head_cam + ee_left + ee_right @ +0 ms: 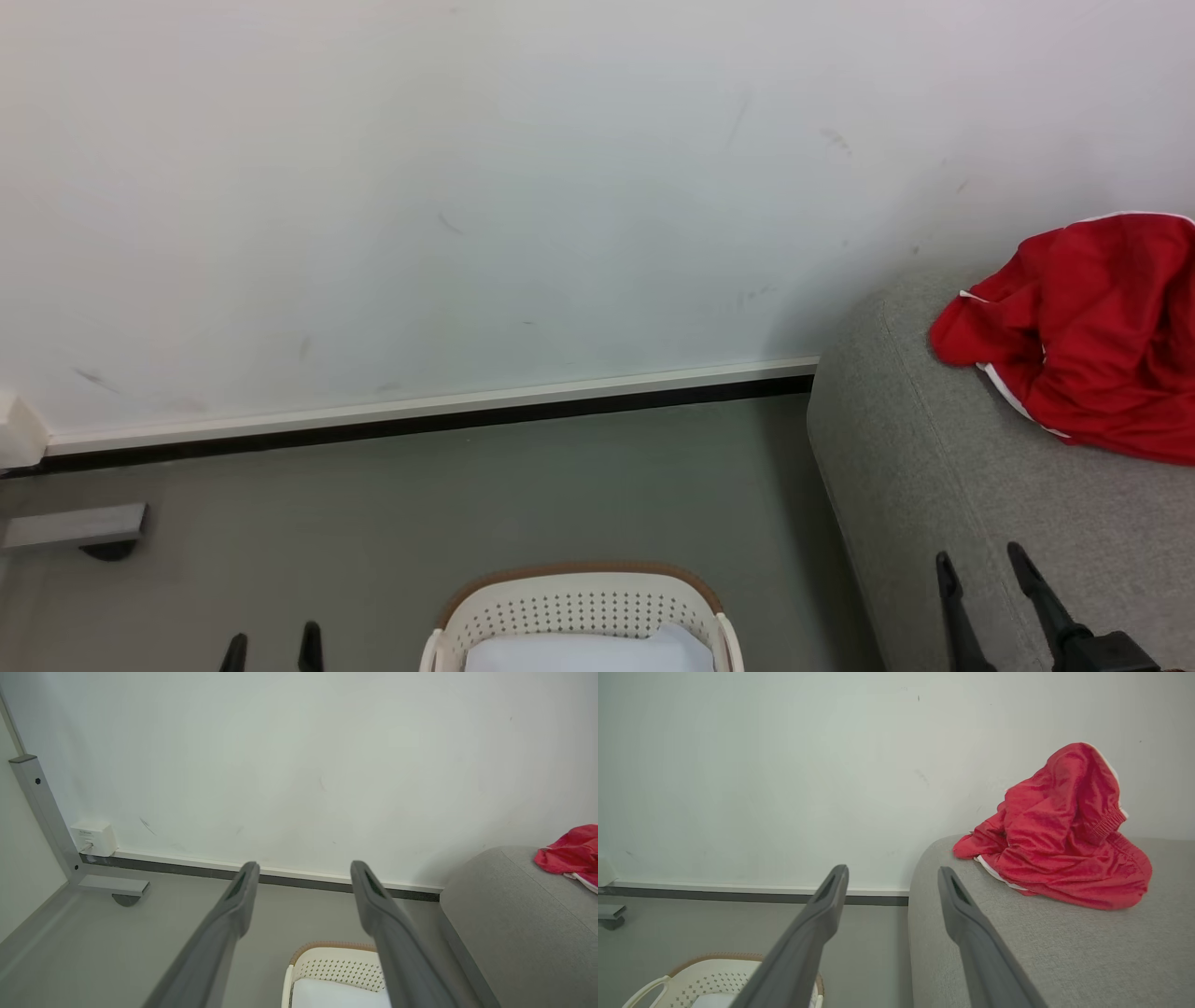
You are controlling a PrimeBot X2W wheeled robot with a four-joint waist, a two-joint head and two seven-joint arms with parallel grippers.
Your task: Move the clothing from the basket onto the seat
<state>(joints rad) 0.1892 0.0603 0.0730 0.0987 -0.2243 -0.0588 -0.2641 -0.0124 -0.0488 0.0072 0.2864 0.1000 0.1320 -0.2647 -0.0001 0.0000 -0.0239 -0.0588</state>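
I've got the red jersey (1083, 336) out at three o'clock in my head view, crumpled in a heap on the grey sofa (934, 485), close to the white wall (467, 187). White trim shows along its lower fold.

The basket (579, 607) sits on the floor (373, 523) at six o'clock, near the sofa's rounded end but apart from it. A pale blue-white cloth (588, 653) lies inside it.

My left gripper (274, 644) peeks in at seven o'clock, over the floor to the basket's left. Its fingers are spread wide with nothing between them.

My right gripper (980, 557) is at five o'clock, released as well and empty. It hangs over the sofa's near edge, well apart from the jersey. From the right wrist, the jersey lies at two o'clock, beyond the fingertips.
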